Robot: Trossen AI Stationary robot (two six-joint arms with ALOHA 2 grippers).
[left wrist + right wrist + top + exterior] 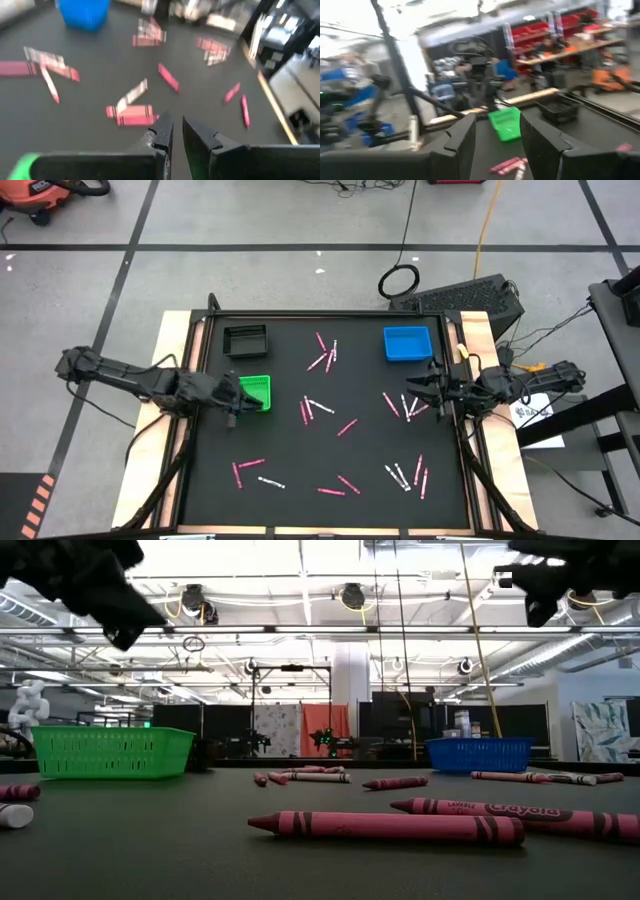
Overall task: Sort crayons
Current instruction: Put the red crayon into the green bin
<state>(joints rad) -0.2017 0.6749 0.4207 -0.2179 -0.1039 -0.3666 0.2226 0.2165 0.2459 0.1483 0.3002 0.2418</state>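
Observation:
Several pink and white crayons (pixel 347 427) lie flat and scattered over the black mat, and some show large in the low view (pixel 385 827). My left gripper (pixel 237 404) hovers at the mat's left side, above the near right corner of the green tray (pixel 257 391). It slants down over crayons (pixel 130 111). Its fingers (pixel 177 132) stand a narrow gap apart with nothing between them. At the mat's right edge, raised and about level, my right gripper (pixel 425 390) stands open and empty (pixel 497 135). It points across the mat toward the green tray (pixel 505 123).
A black tray (pixel 245 338) stands at the far left of the mat and a blue tray (pixel 407 343) at the far right. The green tray sits at the mid left. A wooden frame (pixel 170 360) borders the mat.

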